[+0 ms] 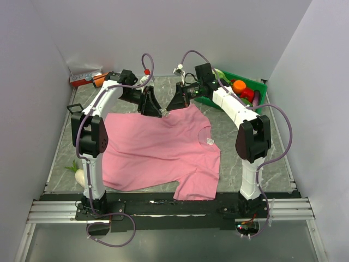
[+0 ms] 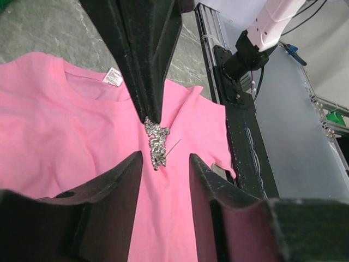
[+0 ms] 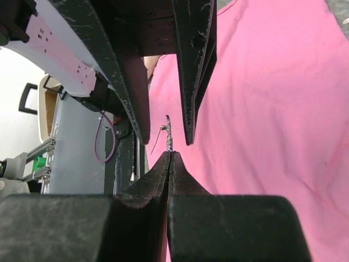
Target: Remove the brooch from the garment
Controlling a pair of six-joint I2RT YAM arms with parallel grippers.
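Note:
The pink garment lies spread flat on the table, its white neck label on the right. At its far edge both grippers meet over the brooch. The brooch is a small silvery, knobbly piece with a thin pin standing out from it. My right gripper is shut on its upper end, and in the right wrist view the brooch sticks out from my right gripper. My left gripper is open, one fingertip on each side of the brooch's lower end. Whether the pin is still in the cloth I cannot tell.
A green bin of coloured toys stands at the back right, just behind the right arm. An orange-red object lies at the back left corner. A white vegetable with green leaves lies beside the left arm's base.

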